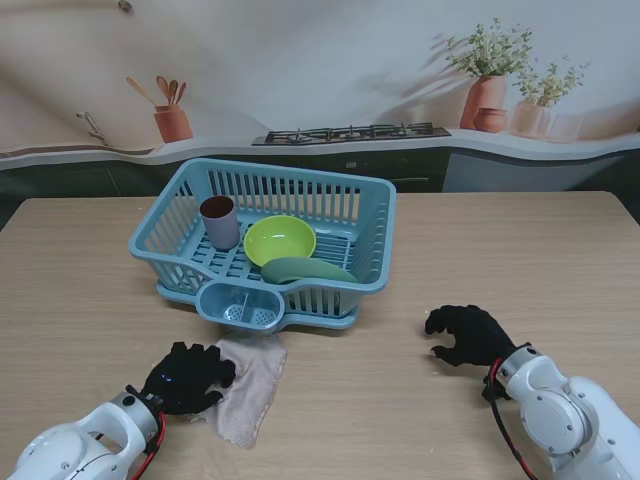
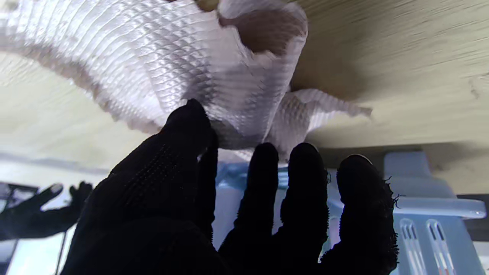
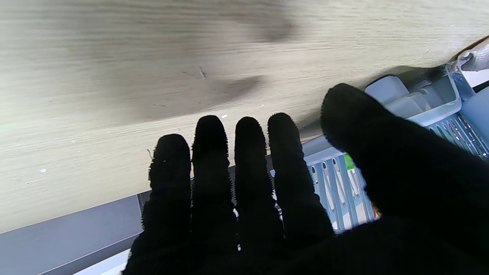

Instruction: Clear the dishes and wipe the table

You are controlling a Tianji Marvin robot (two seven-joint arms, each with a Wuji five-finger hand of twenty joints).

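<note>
- The left hand (image 1: 188, 377) lies low over the table (image 1: 90, 270) at the near left, palm down, its fingertips at the left edge of the pink cloth (image 1: 250, 385).
- In the left wrist view the left hand (image 2: 214, 206) has its 4 fingers (image 2: 305, 179) slightly apart and stretched out, with the thumb (image 2: 183, 130) touching the crumpled cloth (image 2: 198, 65); whether it truly grips the cloth I cannot tell.
- The cloth is rumpled and folded on the table, just in front of the basket (image 1: 370, 255), near its small front pocket (image 1: 240, 305).
- The right hand (image 1: 468, 335) sits on the near right of the table, well apart from the cloth, holding nothing.
- In the right wrist view the right hand (image 3: 267, 198) shows 4 fingers (image 3: 208, 152) side by side and nearly together, the thumb (image 3: 355, 118) spread off to one side, over bare wood.
- The blue slatted basket stands in the middle of the table, farther from me than both hands.
- Inside it are 3 dishes: a mauve cup (image 1: 219, 220) upright on the left, a lime green bowl (image 1: 279, 238) in the middle, and a darker green plate (image 1: 305, 269) tilted against the front wall.
- The front pocket of the basket holds nothing I can make out.
</note>
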